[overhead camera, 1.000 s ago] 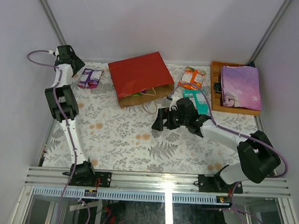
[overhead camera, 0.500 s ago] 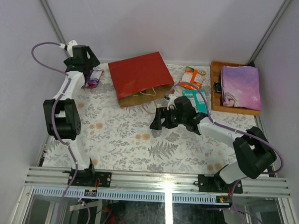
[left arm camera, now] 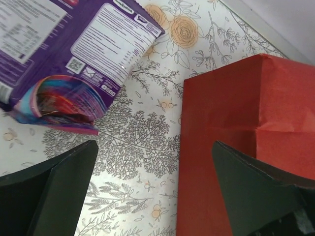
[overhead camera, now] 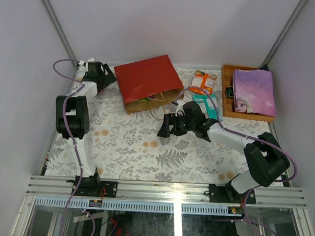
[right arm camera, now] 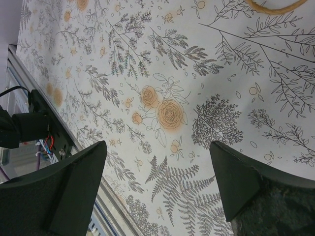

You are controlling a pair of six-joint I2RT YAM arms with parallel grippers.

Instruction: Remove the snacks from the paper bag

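One paper bag [overhead camera: 146, 78], floral tablecloth [overhead camera: 130, 148], lilac walls [overhead camera: 167, 24]

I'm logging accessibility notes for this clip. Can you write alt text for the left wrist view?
A purple snack packet lies on the floral tablecloth at upper left, apart from the red paper bag that fills the right side. The left tool is open, with its two dark fingers at the bottom corners and nothing between them.
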